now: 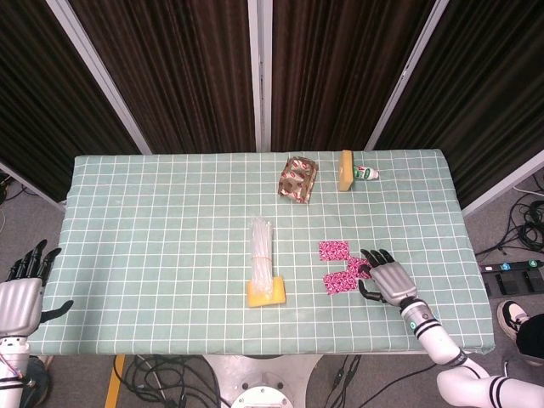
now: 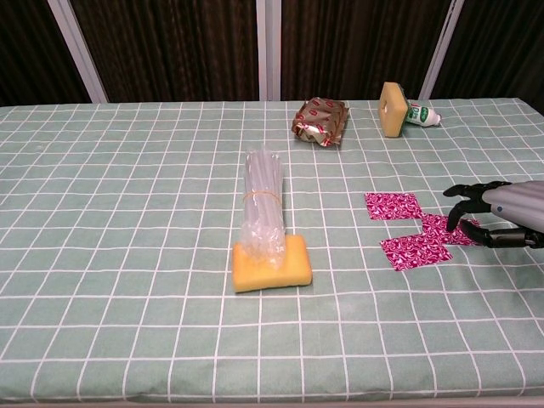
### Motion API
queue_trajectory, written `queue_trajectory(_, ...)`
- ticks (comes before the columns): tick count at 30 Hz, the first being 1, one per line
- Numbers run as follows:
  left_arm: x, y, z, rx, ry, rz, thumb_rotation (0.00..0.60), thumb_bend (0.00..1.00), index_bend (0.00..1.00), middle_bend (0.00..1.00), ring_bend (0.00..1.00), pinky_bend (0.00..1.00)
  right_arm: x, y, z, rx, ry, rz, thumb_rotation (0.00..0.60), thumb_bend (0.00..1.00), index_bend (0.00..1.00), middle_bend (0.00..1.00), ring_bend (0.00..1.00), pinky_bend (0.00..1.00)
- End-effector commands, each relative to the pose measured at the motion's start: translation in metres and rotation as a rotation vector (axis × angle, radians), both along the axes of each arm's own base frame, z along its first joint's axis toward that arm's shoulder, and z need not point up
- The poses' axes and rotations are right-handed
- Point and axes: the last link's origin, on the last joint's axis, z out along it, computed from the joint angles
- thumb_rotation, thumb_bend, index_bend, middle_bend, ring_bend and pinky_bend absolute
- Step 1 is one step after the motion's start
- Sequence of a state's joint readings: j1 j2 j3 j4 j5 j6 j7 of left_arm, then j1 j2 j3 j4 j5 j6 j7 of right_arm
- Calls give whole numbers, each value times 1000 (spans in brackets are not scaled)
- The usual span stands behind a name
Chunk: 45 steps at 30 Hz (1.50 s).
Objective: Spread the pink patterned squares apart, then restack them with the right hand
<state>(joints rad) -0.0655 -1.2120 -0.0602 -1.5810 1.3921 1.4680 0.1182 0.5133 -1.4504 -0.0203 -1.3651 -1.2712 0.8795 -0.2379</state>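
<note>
Pink patterned squares (image 2: 416, 229) lie fanned out on the right half of the table (image 1: 170, 221), which reads as the spreading step being done or nearly so: one sits apart toward the back, one toward the front, and a third between them on the right, meeting the front one at a corner. They look thin, flat and limp, with a busy magenta print, so lifting one off the cloth would likely need a fingertip pinch at an edge.

Going by size, the table comes first: a wide rectangle under a pale green cloth ruled in white squares, soft-looking and lightly creased. Next is the bundle of clear tubes (image 2: 263, 204), wrapped in crinkly film and cinched with a band, its near end resting on a yellow sponge (image 2: 272, 263), a rounded, porous block. Further back lies a shiny foil snack bag (image 2: 321, 121), puffed and wrinkled, and beside it a second yellow sponge block (image 2: 392, 110) stands on edge with a small white bottle (image 2: 422, 114) lying against it.

The right hand (image 2: 489, 219) hovers over the rightmost square with its dark fingers (image 2: 459, 217) spread and curved downward, holding nothing; whether the tips touch the fabric I cannot tell. That pose suits either a last nudge or the first pick for restacking. The left hand (image 1: 21, 293) hangs off the table's left edge, fingers apart and empty, well away from the work, as the task leaves it idle.
</note>
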Motion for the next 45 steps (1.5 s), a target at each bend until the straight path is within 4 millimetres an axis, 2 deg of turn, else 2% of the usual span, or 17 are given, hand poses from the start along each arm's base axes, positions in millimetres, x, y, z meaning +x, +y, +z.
queue_trajectory(1, 0, 0, 0, 1, -1, 0, 600, 84, 174, 99, 105, 168, -1, 4, -2, 11, 4, -1, 16, 517, 288, 0, 0, 0)
queue_trajectory(9, -1, -1, -1, 2, -3, 1, 600, 84, 174, 99, 105, 168, 2, 9, -10, 37, 3, 13, 17, 517, 288, 0, 0, 0)
queue_trajectory(19, -2, -3, -1, 4, -4, 3, 600, 84, 174, 99, 105, 168, 16, 12, -17, 54, -25, 49, 15, 518, 287, 0, 0, 0)
queue_trajectory(22, -3, -3, 0, 5, -5, 4, 600, 84, 174, 99, 104, 168, 18, 10, -14, 42, -28, 57, 17, 517, 287, 0, 0, 0)
queue_trajectory(26, -3, -3, 0, 6, -8, 4, 600, 84, 174, 99, 105, 168, 25, -7, -1, -28, -76, 45, 26, 511, 288, 5, 0, 0)
queue_trajectory(30, -2, -3, -1, 7, -8, -5, 600, 84, 175, 99, 104, 168, 40, -33, 4, -82, -99, 53, 165, 346, 287, 14, 0, 0)
queue_trajectory(31, -2, -3, 0, 9, -8, -6, 600, 84, 175, 99, 104, 168, 45, -39, 2, -88, -95, 59, 212, 287, 287, 15, 0, 0)
queue_trajectory(33, -2, -4, 0, 11, -9, -4, 600, 84, 175, 99, 104, 168, 57, -52, -5, -96, -100, 60, 257, 241, 286, 19, 0, 0)
queue_trajectory(38, -4, -8, 1, 15, -9, 9, 600, 84, 175, 99, 105, 167, 71, -76, -32, -76, -79, 29, 348, 218, 286, 31, 0, 0)
queue_trajectory(45, -7, -10, 2, 15, -8, 23, 600, 84, 174, 99, 104, 168, 73, -82, -54, -75, -49, 1, 459, 191, 284, 41, 0, 0)
